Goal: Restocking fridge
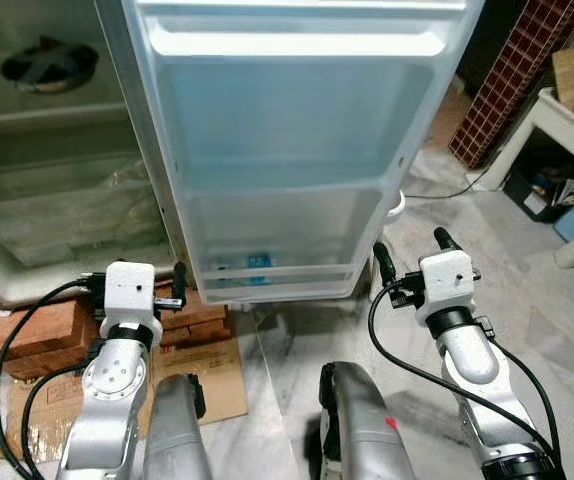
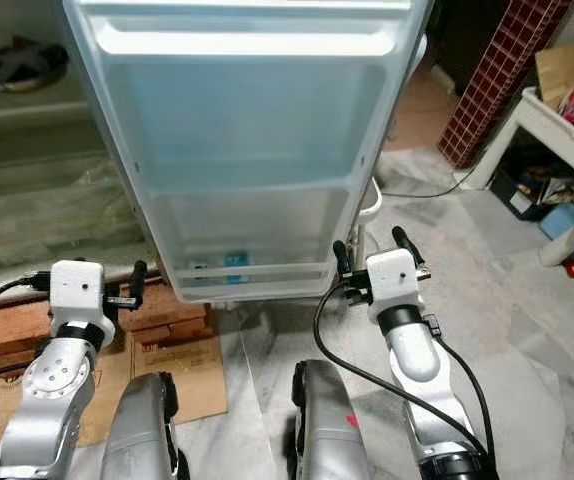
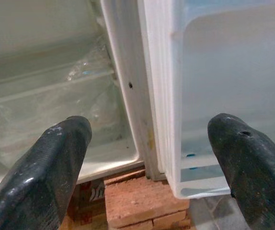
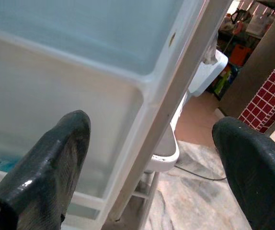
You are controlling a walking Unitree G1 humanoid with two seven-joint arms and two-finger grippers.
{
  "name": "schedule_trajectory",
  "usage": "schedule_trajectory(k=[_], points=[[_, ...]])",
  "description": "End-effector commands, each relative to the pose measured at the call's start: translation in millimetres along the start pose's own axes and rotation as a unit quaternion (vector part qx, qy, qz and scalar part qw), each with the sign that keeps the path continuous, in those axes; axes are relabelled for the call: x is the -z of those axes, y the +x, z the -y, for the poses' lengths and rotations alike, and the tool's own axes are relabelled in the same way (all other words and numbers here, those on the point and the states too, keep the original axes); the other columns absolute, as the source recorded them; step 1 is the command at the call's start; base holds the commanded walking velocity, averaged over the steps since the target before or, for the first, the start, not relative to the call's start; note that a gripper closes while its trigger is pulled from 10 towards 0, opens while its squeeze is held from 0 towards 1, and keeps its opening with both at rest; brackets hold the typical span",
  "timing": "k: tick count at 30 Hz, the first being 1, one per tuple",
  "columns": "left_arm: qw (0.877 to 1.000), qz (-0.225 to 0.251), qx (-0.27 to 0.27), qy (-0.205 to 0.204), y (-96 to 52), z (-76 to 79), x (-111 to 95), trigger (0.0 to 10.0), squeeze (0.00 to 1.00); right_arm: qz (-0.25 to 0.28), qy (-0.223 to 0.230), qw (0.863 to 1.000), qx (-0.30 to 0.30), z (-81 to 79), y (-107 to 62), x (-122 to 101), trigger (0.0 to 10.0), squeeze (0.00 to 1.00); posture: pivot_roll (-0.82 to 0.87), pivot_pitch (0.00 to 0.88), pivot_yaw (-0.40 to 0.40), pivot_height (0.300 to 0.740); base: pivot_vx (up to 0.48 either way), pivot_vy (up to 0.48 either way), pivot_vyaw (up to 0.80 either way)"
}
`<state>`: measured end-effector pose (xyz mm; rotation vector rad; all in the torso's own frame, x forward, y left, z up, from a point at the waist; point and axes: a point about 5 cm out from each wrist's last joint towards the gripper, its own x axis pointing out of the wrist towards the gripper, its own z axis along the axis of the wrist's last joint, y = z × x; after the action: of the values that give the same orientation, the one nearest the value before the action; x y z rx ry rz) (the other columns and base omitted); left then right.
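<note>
Fridge door (image 1: 287, 150) stands open at 12 o'clock; left gripper (image 1: 132, 288) and right gripper (image 1: 410, 255), both spread empty. I should fetch stock before reaching in.

Fridge door (image 1: 287, 150): white frame, pale translucent blue-tinted inner shelves; small blue item (image 1: 258, 262) low inside.
Bricks (image 1: 37, 325): reddish-brown.
Cardboard (image 1: 207, 375): tan, with dark print.
Floor (image 1: 557, 330): grey-white marbled.
Tiled wall (image 1: 517, 70): dark red squares, light grout.
Wrist housings: white; arms silver; fingers (image 3: 46, 167) black.
</note>
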<state>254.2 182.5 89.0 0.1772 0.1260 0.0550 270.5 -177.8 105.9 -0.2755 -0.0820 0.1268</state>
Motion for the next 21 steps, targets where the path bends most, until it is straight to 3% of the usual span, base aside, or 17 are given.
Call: schedule_trajectory(k=[1, 9, 11, 12, 13, 14, 15, 16, 21], points=[[1.000, -0.013, -0.009, 0.000, 1.7, -0.5, 4, 10.0, 0.00, -0.001, 0.005, 1.000, -0.002, 3.0, 1.4, -3, 10.0, 1.00, -0.01, 0.016, -0.034, 0.567, 0.000, 0.000, 0.00], [0.998, -0.037, -0.035, -0.026, 2.4, -10.7, 16, 10.0, 0.00, -0.040, 0.054, 0.998, 0.014, 7.7, -2.0, 2, 10.0, 1.00, 0.00, 0.003, -0.038, 0.567, 0.000, 0.000, 0.00], [0.998, -0.040, -0.034, -0.027, 2.8, -10.5, 17, 10.0, 0.00, -0.042, 0.056, 0.997, 0.011, 5.4, -2.0, 3, 10.0, 0.90, 0.00, 0.003, -0.035, 0.567, 0.000, 0.000, 0.00], [0.998, -0.040, -0.033, -0.027, 3.0, -10.4, 17, 10.0, 0.00, -0.042, 0.056, 0.998, 0.010, 4.7, -1.8, 3, 10.0, 0.90, 0.00, 0.003, -0.035, 0.567, 0.000, 0.000, 0.00], [0.998, -0.039, -0.031, -0.026, 3.3, -9.7, 17, 10.0, 0.00, -0.040, 0.057, 0.998, 0.008, 3.8, -1.5, 2, 10.0, 0.77, 0.00, 0.003, -0.033, 0.567, 0.000, 0.000, 0.00], [0.999, -0.037, -0.026, -0.023, 4.7, -7.5, 16, 10.0, 0.00, -0.039, 0.057, 0.998, 0.007, 2.5, -0.5, 0, 10.0, 0.33, -0.01, 0.002, -0.030, 0.567, 0.000, 0.000, 0.00], [0.999, -0.037, -0.025, -0.023, 5.0, -7.2, 15, 10.0, 0.00, -0.037, 0.057, 0.998, 0.009, 3.0, -0.2, 0, 10.0, 0.25, -0.01, 0.002, -0.030, 0.567, 0.000, 0.000, 0.00], [0.999, -0.035, -0.023, -0.020, 5.1, -7.4, 15, 10.0, 0.00, -0.036, 0.055, 0.998, 0.014, 4.2, -0.3, -1, 10.0, 0.01, -0.01, 0.000, -0.027, 0.567, 0.000, 0.000, 0.00], [0.999, -0.015, -0.019, -0.021, 4.4, -9.2, 11, 10.0, 0.00, -0.025, 0.053, 0.997, 0.059, 18.0, -3.6, -6, 10.0, 0.00, -0.01, 0.000, -0.021, 0.567, 0.000, 0.000, 0.00]])
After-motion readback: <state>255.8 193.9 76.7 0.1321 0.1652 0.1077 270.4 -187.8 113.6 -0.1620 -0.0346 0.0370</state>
